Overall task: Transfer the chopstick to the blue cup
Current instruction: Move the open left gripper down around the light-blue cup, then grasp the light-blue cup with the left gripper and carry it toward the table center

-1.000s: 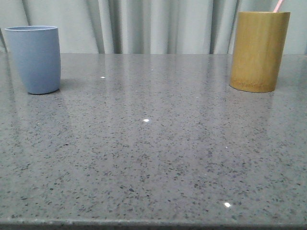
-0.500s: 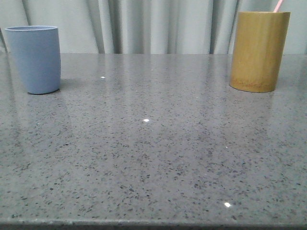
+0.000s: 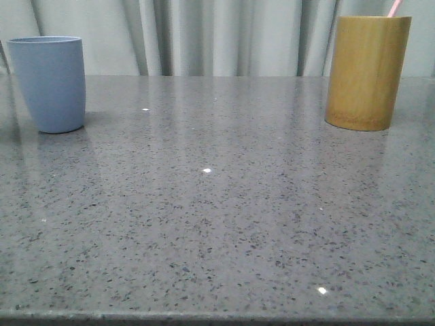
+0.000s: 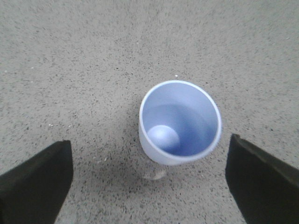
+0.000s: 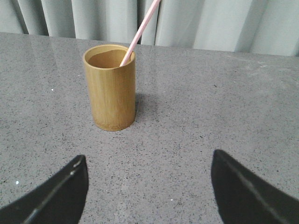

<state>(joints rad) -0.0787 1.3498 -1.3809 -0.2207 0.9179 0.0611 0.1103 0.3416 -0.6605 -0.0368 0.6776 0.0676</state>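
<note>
The blue cup [image 3: 51, 83] stands upright at the far left of the table; from above in the left wrist view [image 4: 180, 122] it is empty. A pale pink chopstick [image 3: 393, 8] leans out of the tan bamboo cylinder [image 3: 366, 72] at the far right; the right wrist view shows the chopstick [image 5: 140, 32] and the cylinder [image 5: 110, 93]. My left gripper [image 4: 150, 161] hangs open above the blue cup, holding nothing. My right gripper [image 5: 148, 161] is open and empty, short of the cylinder. Neither gripper shows in the front view.
The grey speckled table [image 3: 217, 204] runs to a front edge at the bottom of the front view. Pale curtains [image 3: 224, 34] hang behind the table.
</note>
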